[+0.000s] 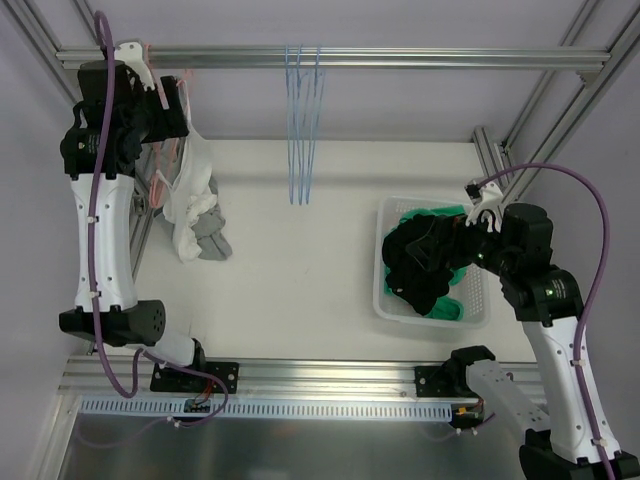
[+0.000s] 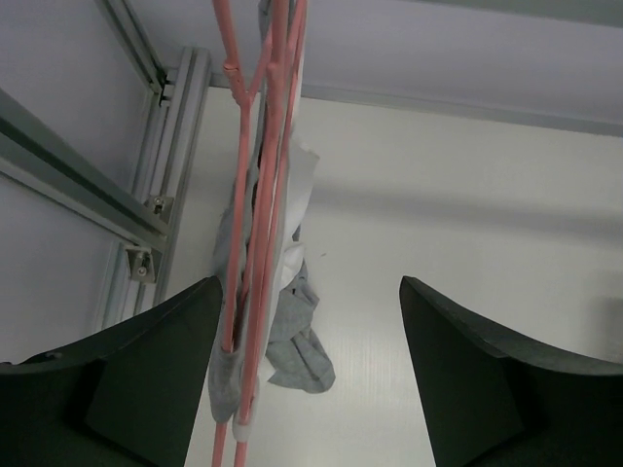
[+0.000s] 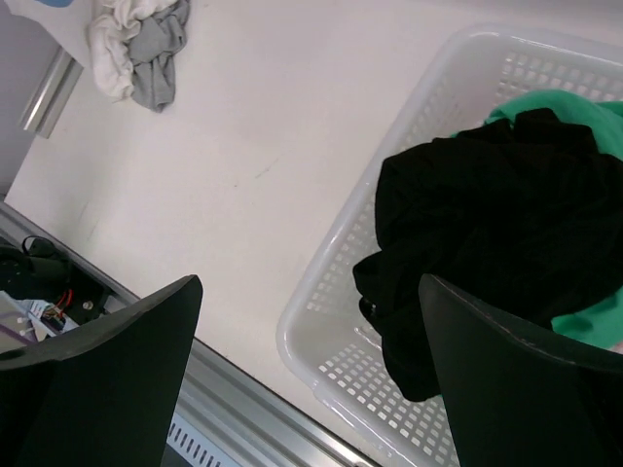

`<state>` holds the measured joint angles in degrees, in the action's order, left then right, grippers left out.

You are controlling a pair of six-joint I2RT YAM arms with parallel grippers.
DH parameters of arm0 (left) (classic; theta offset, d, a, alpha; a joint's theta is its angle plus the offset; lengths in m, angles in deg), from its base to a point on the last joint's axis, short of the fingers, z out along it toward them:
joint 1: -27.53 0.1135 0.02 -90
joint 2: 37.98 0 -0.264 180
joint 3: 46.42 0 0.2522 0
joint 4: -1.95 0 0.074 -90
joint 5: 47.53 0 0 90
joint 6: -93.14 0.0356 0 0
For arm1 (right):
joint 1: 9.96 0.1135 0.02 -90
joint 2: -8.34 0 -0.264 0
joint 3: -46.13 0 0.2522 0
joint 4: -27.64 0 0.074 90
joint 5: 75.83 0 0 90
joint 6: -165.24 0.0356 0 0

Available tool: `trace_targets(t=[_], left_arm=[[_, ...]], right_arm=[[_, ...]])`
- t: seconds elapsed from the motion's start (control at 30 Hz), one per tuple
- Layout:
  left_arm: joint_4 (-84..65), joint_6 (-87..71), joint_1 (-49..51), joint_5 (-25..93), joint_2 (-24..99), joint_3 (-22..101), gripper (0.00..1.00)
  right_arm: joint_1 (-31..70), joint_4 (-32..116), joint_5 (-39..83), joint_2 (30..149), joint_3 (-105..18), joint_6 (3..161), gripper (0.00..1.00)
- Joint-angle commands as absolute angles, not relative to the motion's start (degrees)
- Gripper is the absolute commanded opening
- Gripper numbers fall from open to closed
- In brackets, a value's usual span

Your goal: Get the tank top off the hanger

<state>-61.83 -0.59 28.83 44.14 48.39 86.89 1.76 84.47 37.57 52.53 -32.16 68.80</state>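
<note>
Since the tank top (image 2: 297,345) hangs from the pink hanger (image 2: 280,97), the left gripper (image 2: 307,287) hovers beside it spread wide, and the right gripper (image 3: 307,282) is likewise apart over the laundry basket (image 3: 341,253).

White arms (image 1: 105,240), black joints (image 1: 112,322), purple cables (image 1: 606,235)

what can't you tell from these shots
1. Top view: the left arm hides the hanger's hook, and how the tank top sits on it.
2. Left wrist view: the hanger is cut off at the top and bottom edges.
3. Top and right wrist views: black cloth covers most of the green cloth and the basket's floor.
</note>
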Motion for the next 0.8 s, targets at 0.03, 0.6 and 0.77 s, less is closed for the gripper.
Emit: trace_targets(t=[0.03, 0.6, 0.77], left_arm=[[-61.7, 3.3, 29.3, 41.1, 50.6, 89.6, 0.74], [-61.6, 3.6, 29.6, 38.9, 55.8, 90.8, 0.28], [-61.6, 3.3, 29.6, 37.8, 57.0, 91.5, 0.13]], right_arm=[[3.0, 79.0, 43.2, 52.2, -31.4, 70.6, 1.0], [5.1, 78.0, 42.2, 52.8, -30.3, 70.4, 0.99], [5.3, 77.4, 42.4, 52.4, -29.5, 70.7, 0.99]])
